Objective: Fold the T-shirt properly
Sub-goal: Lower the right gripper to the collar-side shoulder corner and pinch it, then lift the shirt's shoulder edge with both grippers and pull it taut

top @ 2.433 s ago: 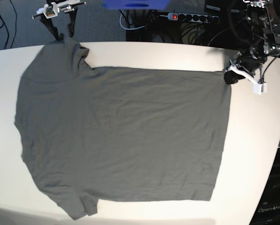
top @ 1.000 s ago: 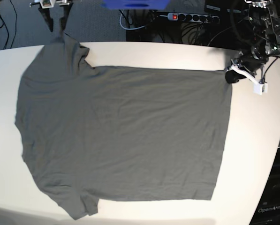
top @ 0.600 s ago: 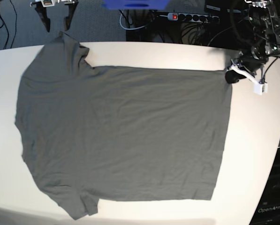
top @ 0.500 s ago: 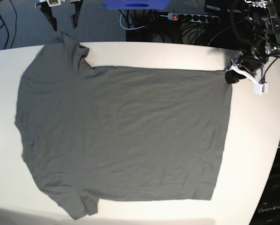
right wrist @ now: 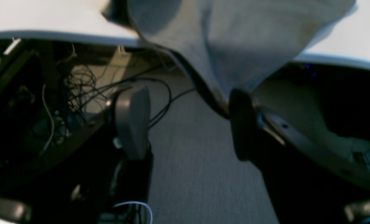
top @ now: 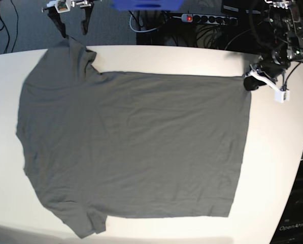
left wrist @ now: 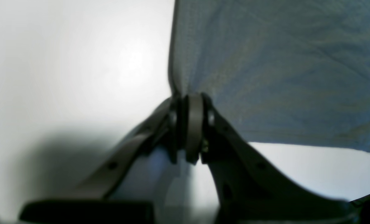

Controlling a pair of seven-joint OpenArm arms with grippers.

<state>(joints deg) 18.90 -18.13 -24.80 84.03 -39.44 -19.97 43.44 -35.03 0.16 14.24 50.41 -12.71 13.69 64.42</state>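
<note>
The dark grey T-shirt point(top: 133, 145) lies spread flat on the white table point(top: 278, 152), sleeves toward the left and hem toward the right. My right gripper point(top: 73, 25) hangs open just beyond the table's far left edge, above the upper sleeve tip point(top: 70, 41). In the right wrist view the sleeve point(right wrist: 234, 46) droops over the table edge, and the right gripper point(right wrist: 185, 124) is open and apart from it. My left gripper point(top: 249, 84) is shut on the T-shirt's far hem corner. In the left wrist view its fingers point(left wrist: 193, 124) pinch the fabric point(left wrist: 281, 77).
Behind the table, a power strip point(top: 209, 19) and cables lie on the grey carpet, with a blue object point(top: 146, 4) at the top edge. Tangled cables point(right wrist: 63, 93) show under the table. The table's curved right edge point(top: 299, 168) is close to the left arm.
My right gripper has opened wider above the upper sleeve. It then drifted slightly right. The left arm has not moved.
</note>
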